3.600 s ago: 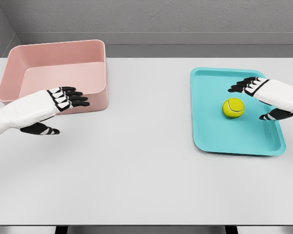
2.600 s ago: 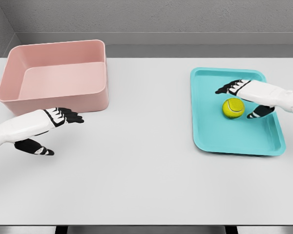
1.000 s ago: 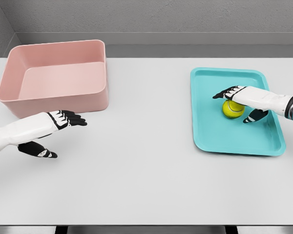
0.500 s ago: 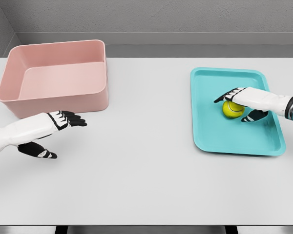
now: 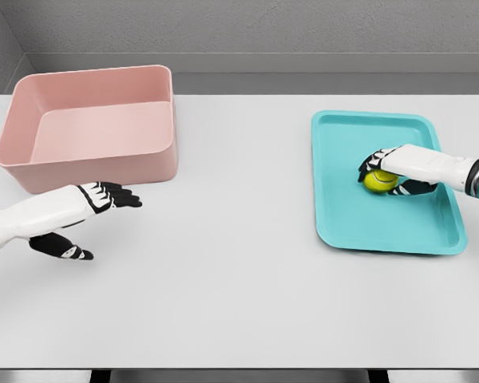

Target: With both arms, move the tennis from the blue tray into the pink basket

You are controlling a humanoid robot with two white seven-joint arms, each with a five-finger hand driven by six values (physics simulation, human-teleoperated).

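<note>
A yellow-green tennis ball [image 5: 378, 183] lies in the middle of the blue tray [image 5: 359, 223] on the right of the table. My right hand [image 5: 383, 169] covers the ball from above, its fingers curled down around the ball's far and left sides and the thumb against its near right side. The pink basket [image 5: 96, 171] stands at the far left with nothing in it. In front of the basket my left hand [image 5: 96, 209] hovers over the table, fingers spread and stretched toward the right, holding nothing.
A white table [image 5: 223, 279] carries everything, with broad bare surface between the basket and the tray. Behind the table runs a grey wall [image 5: 247, 32]. The table's front edge lies near the picture's bottom.
My right hand came down over the ball and its fingers have curled in around it during the last second. The left hand dropped in front of the basket earlier and has since stayed still.
</note>
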